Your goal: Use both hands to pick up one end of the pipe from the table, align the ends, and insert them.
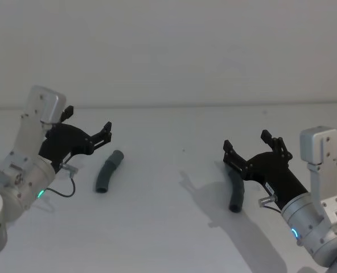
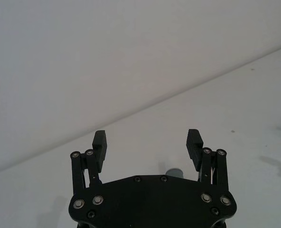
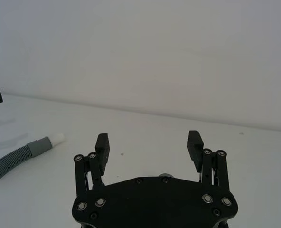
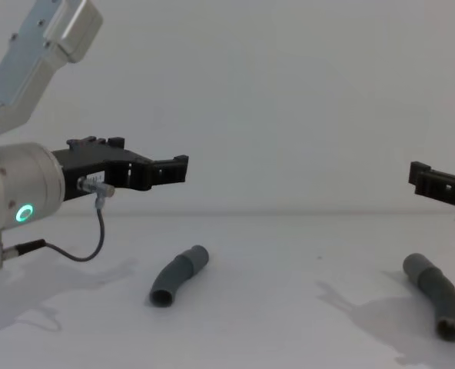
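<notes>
Two dark grey pipe pieces lie apart on the white table [image 1: 168, 233]. The left piece [image 1: 109, 172] [image 4: 177, 274] is bent, and the right wrist view shows its ribbed middle [image 3: 10, 161] and a whitish tip [image 3: 58, 138] on one end. My left gripper [image 1: 89, 119] [image 2: 147, 137] [image 4: 162, 165] hovers open just above and to the left of it, holding nothing. The right piece [image 1: 235, 193] [image 4: 435, 296] lies under my right gripper [image 1: 247, 141] [image 3: 148, 140], which is open and empty above it. A grey cuff [image 2: 174, 172] peeks out past the left gripper's body.
A plain white wall rises behind the table's far edge. A thin black cable [image 1: 66, 190] loops from the left wrist just above the table. Bare table [image 4: 304, 307] lies between the two pieces.
</notes>
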